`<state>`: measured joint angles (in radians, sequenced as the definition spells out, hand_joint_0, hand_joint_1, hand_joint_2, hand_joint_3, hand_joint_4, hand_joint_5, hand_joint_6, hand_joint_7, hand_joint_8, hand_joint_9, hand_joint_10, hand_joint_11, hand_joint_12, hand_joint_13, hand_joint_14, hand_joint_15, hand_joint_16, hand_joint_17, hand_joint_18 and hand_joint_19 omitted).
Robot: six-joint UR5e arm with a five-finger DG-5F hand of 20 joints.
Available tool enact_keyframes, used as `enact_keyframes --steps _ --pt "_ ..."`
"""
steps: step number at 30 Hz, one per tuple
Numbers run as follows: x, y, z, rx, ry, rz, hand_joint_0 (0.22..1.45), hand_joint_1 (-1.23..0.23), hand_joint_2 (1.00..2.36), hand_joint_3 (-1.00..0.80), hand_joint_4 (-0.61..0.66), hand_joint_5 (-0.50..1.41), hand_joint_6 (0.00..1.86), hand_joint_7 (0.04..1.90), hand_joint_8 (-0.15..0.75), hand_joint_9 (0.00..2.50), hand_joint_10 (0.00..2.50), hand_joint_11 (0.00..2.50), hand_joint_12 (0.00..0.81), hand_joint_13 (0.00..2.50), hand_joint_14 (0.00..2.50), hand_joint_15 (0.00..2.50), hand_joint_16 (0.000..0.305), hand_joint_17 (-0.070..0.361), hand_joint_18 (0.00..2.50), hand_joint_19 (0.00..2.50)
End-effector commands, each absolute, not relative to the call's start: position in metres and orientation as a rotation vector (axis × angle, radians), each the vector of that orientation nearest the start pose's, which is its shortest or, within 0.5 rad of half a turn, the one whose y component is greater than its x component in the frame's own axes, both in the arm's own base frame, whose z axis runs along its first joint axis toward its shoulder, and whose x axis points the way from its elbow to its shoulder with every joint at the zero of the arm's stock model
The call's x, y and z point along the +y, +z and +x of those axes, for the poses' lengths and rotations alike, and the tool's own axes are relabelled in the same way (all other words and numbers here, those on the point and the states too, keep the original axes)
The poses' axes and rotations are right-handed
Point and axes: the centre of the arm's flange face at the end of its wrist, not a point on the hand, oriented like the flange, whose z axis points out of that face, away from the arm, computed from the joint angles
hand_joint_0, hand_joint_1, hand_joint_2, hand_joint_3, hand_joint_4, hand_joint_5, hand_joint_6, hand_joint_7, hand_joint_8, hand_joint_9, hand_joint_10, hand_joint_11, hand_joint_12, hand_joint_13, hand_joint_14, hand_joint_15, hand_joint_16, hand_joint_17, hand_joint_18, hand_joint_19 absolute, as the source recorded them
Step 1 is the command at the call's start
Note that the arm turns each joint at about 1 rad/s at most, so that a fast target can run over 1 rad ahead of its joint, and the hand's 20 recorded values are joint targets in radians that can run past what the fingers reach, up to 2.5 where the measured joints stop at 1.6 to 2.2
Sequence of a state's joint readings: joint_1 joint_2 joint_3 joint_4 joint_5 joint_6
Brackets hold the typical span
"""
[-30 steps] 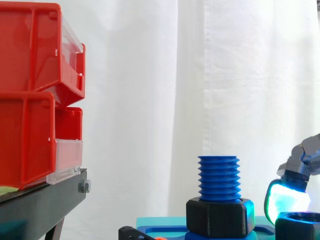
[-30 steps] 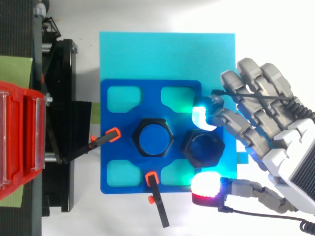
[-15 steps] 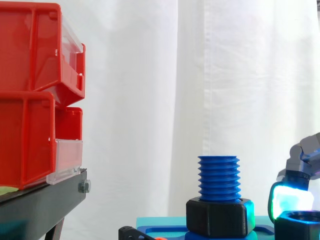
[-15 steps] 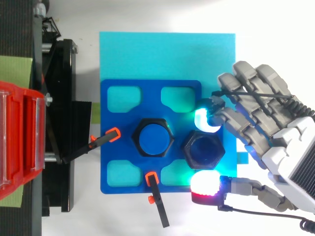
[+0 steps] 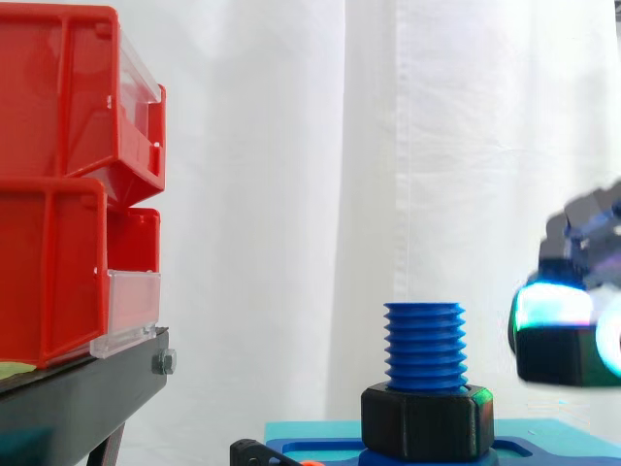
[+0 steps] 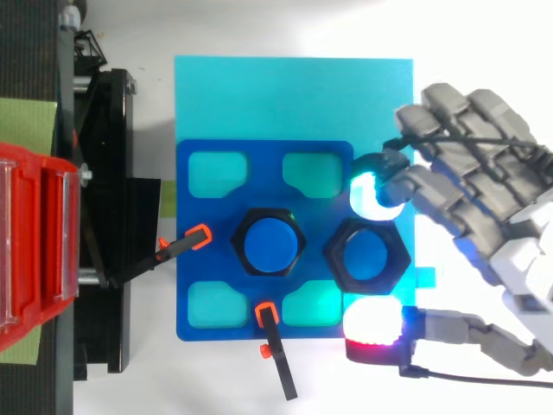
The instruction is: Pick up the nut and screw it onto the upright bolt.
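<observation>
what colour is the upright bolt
The bolt is blue, clearest in the side view.

"Did the side view give you the whole nut [image 5: 555,355]?"

"No. It was smeared, and the right edge cropped it."

"And the hand [image 6: 484,190]?"

"It ran off the right edge in both views. The red bins [image 5: 58,184] were cut off at the left, and the bolt's [image 5: 424,345] foot sat hidden inside a black collar [image 5: 427,422]."

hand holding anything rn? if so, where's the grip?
Yes. The hand pinches the black hexagonal plastic nut by opposite outer sides, between its glowing pads.
</observation>
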<state>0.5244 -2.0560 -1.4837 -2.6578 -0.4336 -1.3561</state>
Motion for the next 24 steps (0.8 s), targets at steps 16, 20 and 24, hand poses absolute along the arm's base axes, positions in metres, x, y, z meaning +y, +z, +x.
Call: enact_keyframes --steps 16,20,24 --pt "0.057 0.401 0.647 1.46 -0.2 0.676 0.52 -0.62 1.0 -0.5 0.25 -0.17 0.5 1.2 0.285 0.35 0.0 0.0 0.347 0.28 0.0 0.0 0.054 0.121 0.22 0.0" --pt "0.05 0.402 0.66 1.431 -0.133 0.644 0.52 -0.62 1.0 -0.5 0.25 -0.17 0.5 1.2 0.285 0.36 0.0 0.0 0.346 0.28 0.0 0.0 0.054 0.122 0.23 0.0" --pt "0.042 0.392 0.676 1.428 -0.111 0.578 0.52 -0.62 1.0 -0.5 0.24 -0.17 0.5 1.2 0.285 0.36 0.0 0.0 0.346 0.28 0.0 0.0 0.054 0.122 0.23 0.0"
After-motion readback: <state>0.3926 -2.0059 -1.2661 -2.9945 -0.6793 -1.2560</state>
